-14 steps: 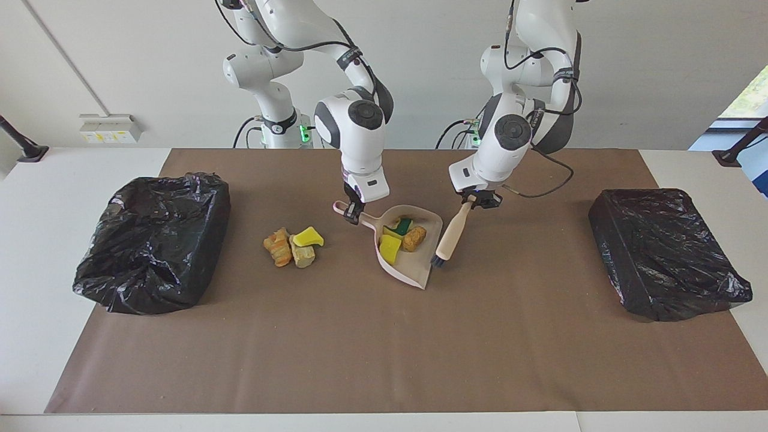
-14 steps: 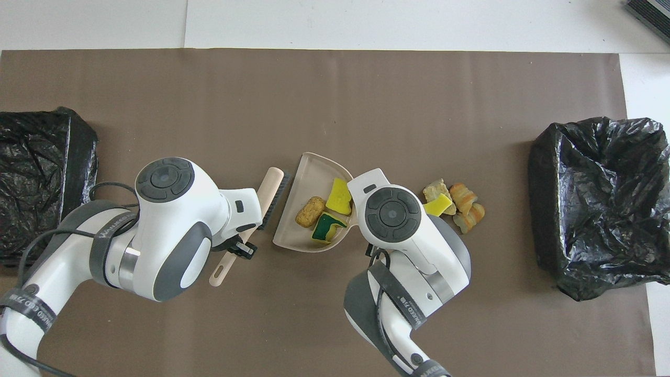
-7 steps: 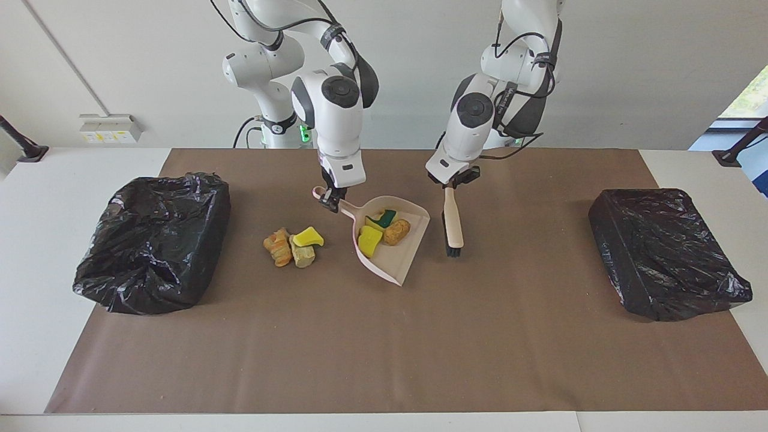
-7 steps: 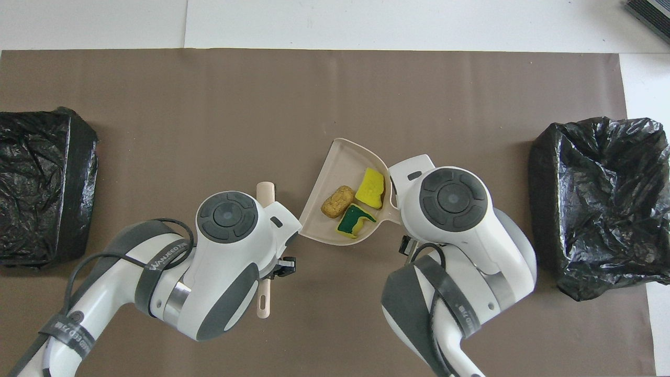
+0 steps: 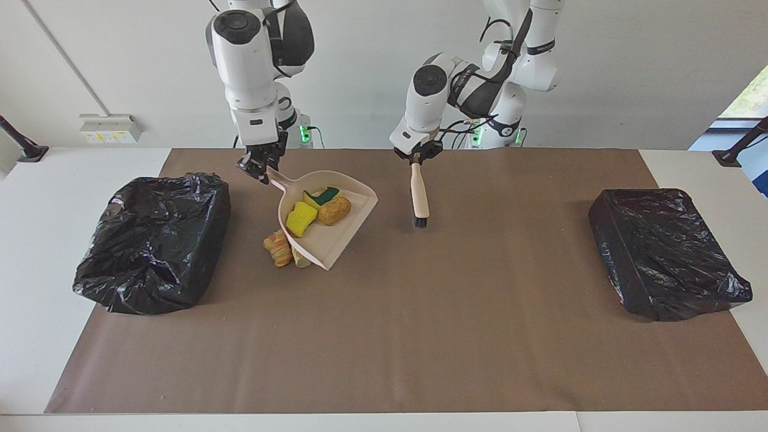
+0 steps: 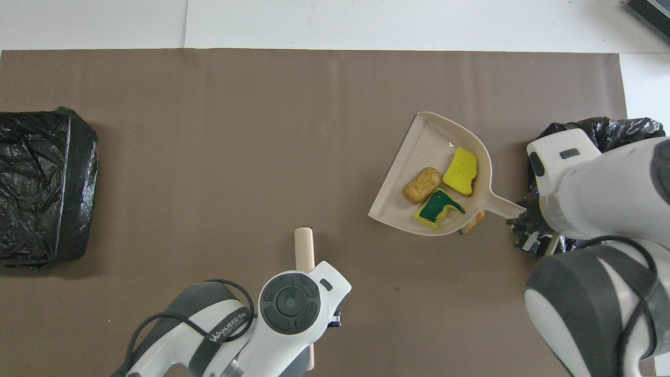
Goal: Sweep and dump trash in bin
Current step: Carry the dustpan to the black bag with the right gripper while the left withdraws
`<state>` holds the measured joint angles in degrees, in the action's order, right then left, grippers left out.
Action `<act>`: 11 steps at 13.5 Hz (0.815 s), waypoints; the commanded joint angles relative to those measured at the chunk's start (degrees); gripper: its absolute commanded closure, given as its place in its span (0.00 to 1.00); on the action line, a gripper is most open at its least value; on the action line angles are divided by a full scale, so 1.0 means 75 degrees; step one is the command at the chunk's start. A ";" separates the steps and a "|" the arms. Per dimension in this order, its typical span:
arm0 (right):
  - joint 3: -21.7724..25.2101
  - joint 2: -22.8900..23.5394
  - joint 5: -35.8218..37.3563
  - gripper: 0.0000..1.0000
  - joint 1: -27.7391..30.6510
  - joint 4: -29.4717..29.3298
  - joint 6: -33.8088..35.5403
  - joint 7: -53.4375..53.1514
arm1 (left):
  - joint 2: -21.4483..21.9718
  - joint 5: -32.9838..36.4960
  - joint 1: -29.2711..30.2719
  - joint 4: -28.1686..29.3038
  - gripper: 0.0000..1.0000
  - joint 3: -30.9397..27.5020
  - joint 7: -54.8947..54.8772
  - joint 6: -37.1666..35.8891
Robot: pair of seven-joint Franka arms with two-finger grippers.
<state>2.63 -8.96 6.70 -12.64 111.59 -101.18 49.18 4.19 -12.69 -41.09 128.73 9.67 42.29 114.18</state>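
Right pincer (image 5: pixel 259 170) clamped on dustpan (image 5: pixel 327 231) handle, pan aloft with three trash pieces (image 5: pixel 317 209) aboard, over leftover scraps (image 5: pixel 278 248) on surface. Keep pan level, carry over bin (image 5: pixel 153 240) at right arm's end, then tip. Left pincer (image 5: pixel 418 157) shut on brush (image 5: pixel 419 198), hanging clear.

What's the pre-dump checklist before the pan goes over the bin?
1. right gripper shut on dustpan handle: ok.
2. Three scraps sit in the raised pan: ok.
3. Pan over the bin at the right arm's end: not ok, it hangs beside it.
4. Leftover scraps on the mat: not ok, unswept.
5. left gripper shut on brush, clear of the pan: ok.
6. Bin mouth open: cannot tell.
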 commanded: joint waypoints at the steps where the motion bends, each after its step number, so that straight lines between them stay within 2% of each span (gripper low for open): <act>1: 0.0000 0.0023 0.0197 1.00 0.0990 -0.0300 0.0237 0.1114 | 0.0203 -0.0137 -0.1011 0.0507 1.00 -0.0118 0.1014 0.0827; 4: 0.0047 0.0024 0.0209 1.00 0.2268 -0.0266 0.0074 0.2939 | 0.0145 -0.0265 -0.1692 0.0578 1.00 -0.0129 0.1683 0.1017; 8: 0.0047 0.0105 0.0969 1.00 0.3488 -0.0090 -0.0780 0.4677 | 0.0074 -0.0465 -0.1694 0.0730 1.00 -0.0129 0.1580 0.1076; 9: 0.0047 0.0129 0.1110 1.00 0.3757 0.0003 -0.0956 0.5017 | -0.0170 -0.0465 -0.1705 0.0754 1.00 -0.0129 0.1626 0.1111; 11: 0.0036 0.0105 0.2451 1.00 0.3784 0.0133 -0.1122 0.5615 | -0.0453 -0.0465 -0.1705 0.0719 0.99 -0.0129 0.1674 0.1439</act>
<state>3.81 -7.67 17.86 15.07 111.13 -107.94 87.43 2.55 -14.99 -53.15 133.57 9.34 54.68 122.07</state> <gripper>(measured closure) 0.670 0.736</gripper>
